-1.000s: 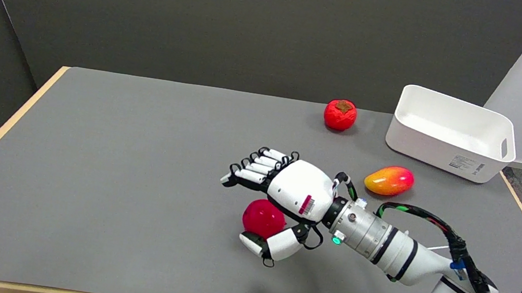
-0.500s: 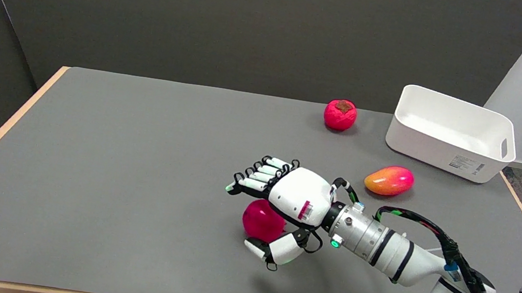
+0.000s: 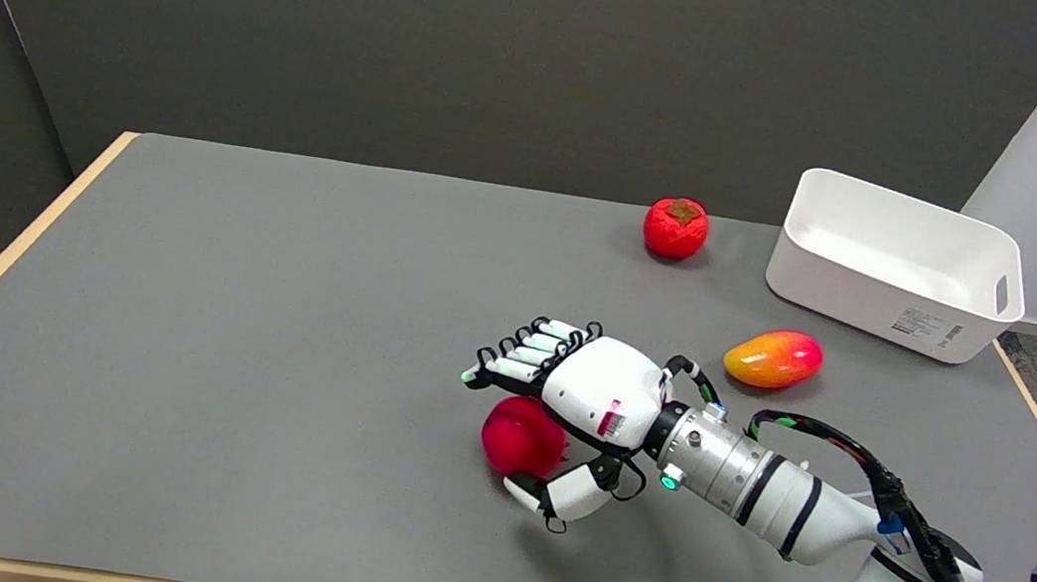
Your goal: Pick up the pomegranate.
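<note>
Right hand [image 3: 585, 410] lowered and drew rightward within the last second | fingers spread, nothing gripped, thumb beside fruit | pomegranate [image 3: 521, 435] unmoved on counter [image 3: 221, 342] under palm | closure pending

A white bin [image 3: 897, 266] sits at the upper right of the grey table [image 3: 221, 342]. Left of it, near the far edge, is a red persimmon [image 3: 676, 228]. Below the bin lies a red-and-yellow mango [image 3: 773, 358].
</note>
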